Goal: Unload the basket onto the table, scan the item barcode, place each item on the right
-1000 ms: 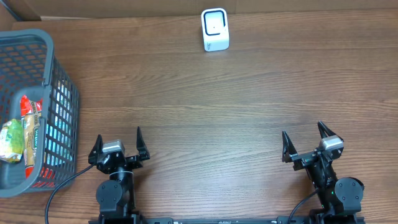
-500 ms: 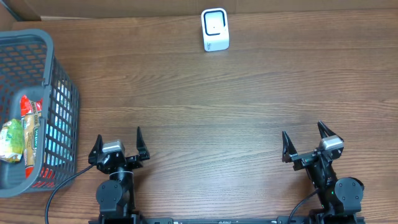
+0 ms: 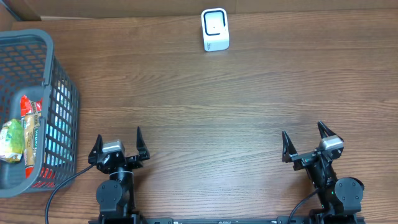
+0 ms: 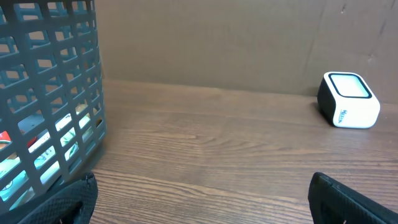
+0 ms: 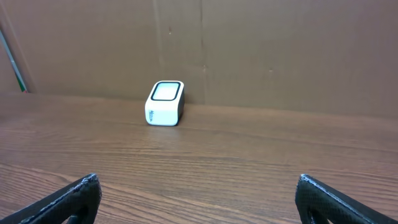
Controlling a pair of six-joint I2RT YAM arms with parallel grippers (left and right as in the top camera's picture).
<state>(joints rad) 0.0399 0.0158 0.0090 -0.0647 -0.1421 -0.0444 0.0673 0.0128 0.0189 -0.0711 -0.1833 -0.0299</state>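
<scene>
- Snack packets [image 3: 18,134], one red and one green, lie side by side inside the grey mesh basket [image 3: 65,99] at the left edge of the counter [image 3: 217,106].
- A white scanner [image 3: 215,29] stands at the far edge, by a cardboard wall [image 5: 267,50]; bare wood runs from it to both arms.
- The left end effector [image 3: 118,140] sits at the near edge just right of the basket, jaws spread wide and empty; the packets lie to its left, behind the mesh.
- The right end effector [image 3: 303,134] is equally wide and empty, well apart from the basket.
</scene>
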